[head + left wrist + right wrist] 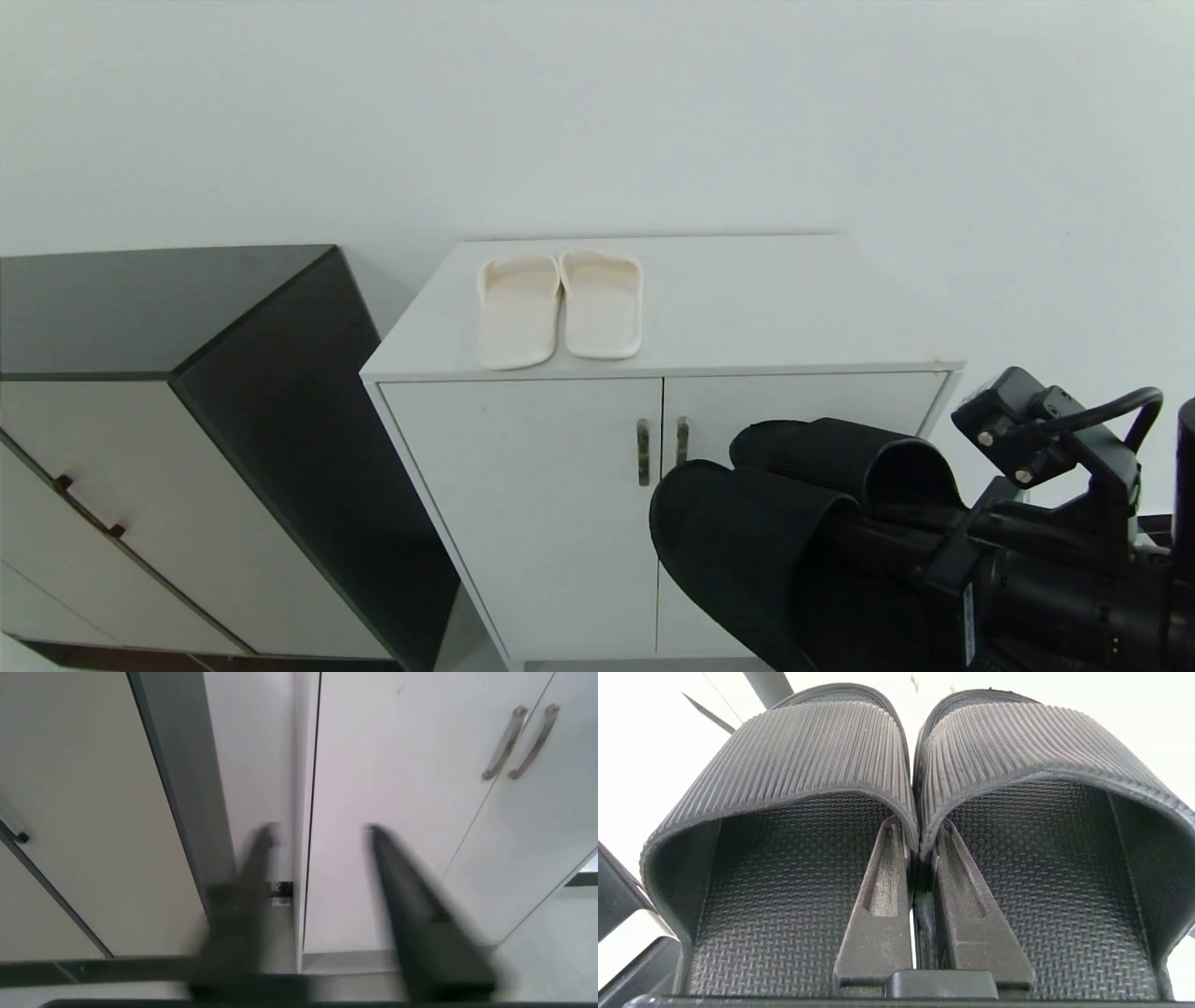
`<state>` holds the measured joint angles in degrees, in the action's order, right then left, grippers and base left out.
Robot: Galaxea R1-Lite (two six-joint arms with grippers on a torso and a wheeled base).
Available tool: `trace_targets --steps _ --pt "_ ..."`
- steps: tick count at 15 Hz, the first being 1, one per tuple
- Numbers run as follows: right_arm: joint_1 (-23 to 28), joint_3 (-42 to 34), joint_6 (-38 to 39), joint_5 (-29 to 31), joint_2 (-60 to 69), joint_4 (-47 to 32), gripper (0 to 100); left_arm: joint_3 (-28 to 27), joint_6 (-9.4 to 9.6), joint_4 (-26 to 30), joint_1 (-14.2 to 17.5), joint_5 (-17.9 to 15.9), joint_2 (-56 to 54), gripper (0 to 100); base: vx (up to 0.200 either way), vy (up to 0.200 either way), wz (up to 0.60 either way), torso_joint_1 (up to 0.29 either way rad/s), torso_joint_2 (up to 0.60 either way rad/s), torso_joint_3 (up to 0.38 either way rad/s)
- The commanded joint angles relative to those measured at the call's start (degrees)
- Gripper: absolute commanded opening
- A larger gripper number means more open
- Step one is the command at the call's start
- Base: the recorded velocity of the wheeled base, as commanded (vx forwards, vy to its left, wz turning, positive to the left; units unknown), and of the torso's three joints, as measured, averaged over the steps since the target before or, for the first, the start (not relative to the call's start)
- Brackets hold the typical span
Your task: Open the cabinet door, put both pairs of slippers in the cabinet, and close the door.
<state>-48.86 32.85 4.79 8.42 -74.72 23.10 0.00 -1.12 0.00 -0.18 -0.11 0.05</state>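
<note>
1. the black slippers hang low in front of the white cabinet, before its right door. the right gripper is clenched on their two touching inner walls, one finger inside each shoe.
2. both cabinet doors are shut, and the handles sit side by side at the centre seam.
3. the cream slippers lie as a pair on the cabinet's top, toward its left front edge.
4. the left gripper is released, jaws partly open, low by the cabinet's left bottom corner and touching nothing.
5. opening a door looks like the step in hand, and the free left gripper seems the one for it. it would need to rise to the left door's handle, close squarely on the bar and pull along the hinge's arc. the held pair should stay back from the swing.
6. the right wrist view makes the pinch plain, where the head view gives only the shoes' outsides. the left wrist view shows the narrow gap between the white cabinet and the dark cabinet beside it. the head view adds the cream pair on top.
</note>
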Motion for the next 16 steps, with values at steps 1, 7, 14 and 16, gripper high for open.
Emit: trace_targets --steps 1,7,14,16 --pt "0.0 -0.1 0.0 0.0 0.7 0.0 0 0.0 -0.20 -0.1 0.0 0.0 0.0 100 0.000 0.000 0.00 -0.212 0.52 0.310" --pt "0.0 -1.3 0.0 -0.1 0.7 0.0 0 0.0 0.15 0.0 0.0 -0.1 0.0 100 0.000 0.000 0.00 -0.192 0.51 0.312" --pt "0.0 -1.7 -0.8 -0.1 1.2 0.0 0 0.0 0.86 0.0 0.0 -0.1 0.0 100 0.000 0.000 0.00 -0.149 0.47 0.327" --pt "0.0 -1.9 -0.9 -0.1 1.0 0.0 0 0.0 0.95 0.0 0.0 -0.1 0.0 100 0.000 0.000 0.00 -0.112 0.45 0.349"
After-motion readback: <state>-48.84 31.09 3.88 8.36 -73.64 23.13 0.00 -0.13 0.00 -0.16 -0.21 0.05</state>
